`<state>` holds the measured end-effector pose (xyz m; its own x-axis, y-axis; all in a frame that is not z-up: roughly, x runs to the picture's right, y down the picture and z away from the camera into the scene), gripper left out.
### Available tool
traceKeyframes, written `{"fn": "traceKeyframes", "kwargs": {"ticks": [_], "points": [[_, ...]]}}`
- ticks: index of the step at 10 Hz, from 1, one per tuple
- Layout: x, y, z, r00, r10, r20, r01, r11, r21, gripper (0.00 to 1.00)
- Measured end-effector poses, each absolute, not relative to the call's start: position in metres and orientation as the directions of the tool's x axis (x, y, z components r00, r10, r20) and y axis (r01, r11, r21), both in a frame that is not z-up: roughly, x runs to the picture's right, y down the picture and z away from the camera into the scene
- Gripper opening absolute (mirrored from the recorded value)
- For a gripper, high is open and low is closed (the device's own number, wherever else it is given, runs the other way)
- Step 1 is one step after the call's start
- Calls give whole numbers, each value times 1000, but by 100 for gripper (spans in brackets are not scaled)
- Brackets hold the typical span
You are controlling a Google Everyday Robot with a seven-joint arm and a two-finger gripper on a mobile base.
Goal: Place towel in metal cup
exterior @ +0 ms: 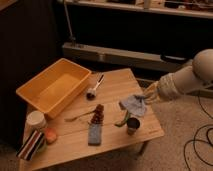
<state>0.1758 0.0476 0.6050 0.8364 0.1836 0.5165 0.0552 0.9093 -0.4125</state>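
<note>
- Camera view has the gripper (145,98) at the right edge of the bench (116,82), on an arm that reaches in from the right.
- Its jaws are clamped on the towel (133,105), a pale blue cloth that hangs bunched from them just inside the right edge.
- The metal cup (133,125) stands upright near the front right corner, directly under the towel as seen here; the towel is not in it.
- A green item (122,120) lies just beside the cup, on its left.
- A yellow bin (36,98) fills the back left corner.
- A brush (94,86) lies beside the bin, toward the back edge.
- A utensil (76,117) lies mid-bench, with a red item (97,114) and a blue sponge (94,134) toward the front edge.
- A white cup (36,120), a striped item (30,145) and an orange fruit (51,135) sit at the front left corner.
</note>
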Motion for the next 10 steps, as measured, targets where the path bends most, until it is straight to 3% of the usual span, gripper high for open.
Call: {"fn": "traceKeyframes", "kwargs": {"ticks": [4,10], "points": [[148,85,628,857,221,465,0,903,-429,0],[147,87,629,865,228,447,-18,904,-427,0]]}}
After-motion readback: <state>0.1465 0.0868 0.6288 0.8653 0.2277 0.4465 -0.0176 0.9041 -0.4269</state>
